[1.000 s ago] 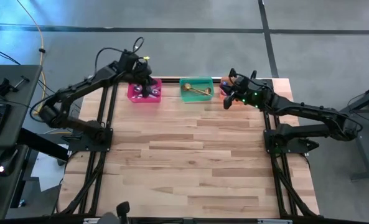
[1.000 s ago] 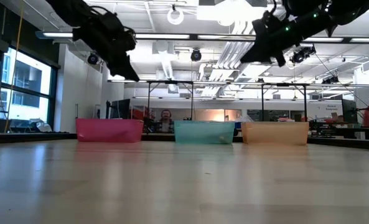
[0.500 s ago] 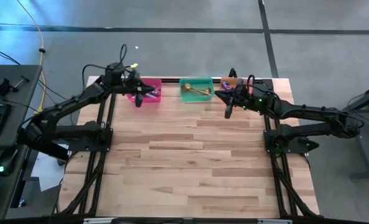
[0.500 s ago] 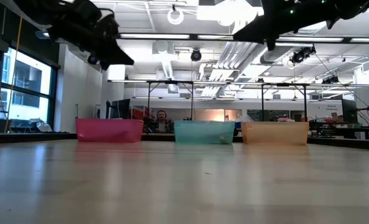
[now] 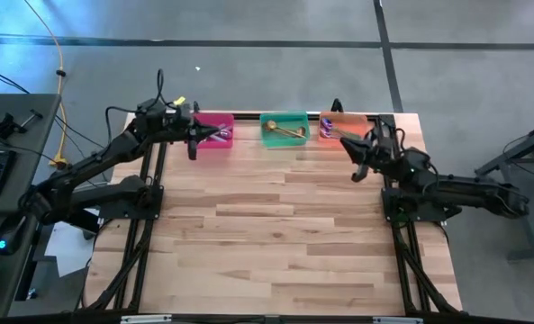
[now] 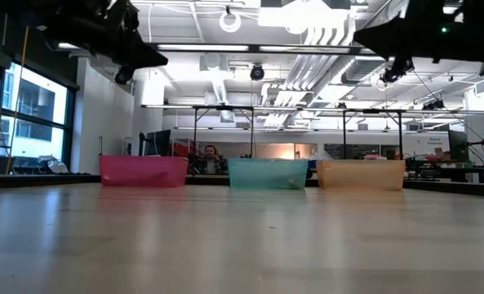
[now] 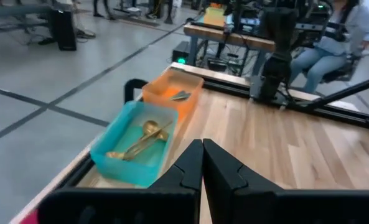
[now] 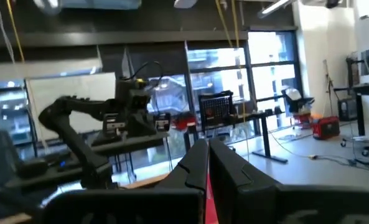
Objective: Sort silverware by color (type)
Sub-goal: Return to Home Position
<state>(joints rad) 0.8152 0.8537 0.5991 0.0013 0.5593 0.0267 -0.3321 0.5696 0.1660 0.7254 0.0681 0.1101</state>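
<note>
**All sorted, arms raised**

The gold spoons (image 7: 140,142) are thin and shiny and lie crossed in the green bin (image 6: 268,174). Purple spoons lie in the orange bin (image 6: 361,175). Silver spoons (image 5: 218,135) lie in the pink bin (image 6: 144,171). The three bins stand in a row along the top edge of the worktop (image 5: 276,234), pink at left, green in the middle and orange at right.

Half a second ago the left end effector (image 7: 203,147) hung over the pink bin's left front corner. It now reaches over that bin's left part, clenched and holding nothing. The right end effector (image 8: 208,148) was in front of the orange bin. It has moved to the lower right, and the orange bin now shows all but its front right corner. Its fingers are also pressed together and hold nothing. In the low view both arms have moved outward towards the upper corners.

A seated person (image 7: 352,28) shows at the upper right of the left wrist view. Nothing stands between the bins and either arm.
</note>
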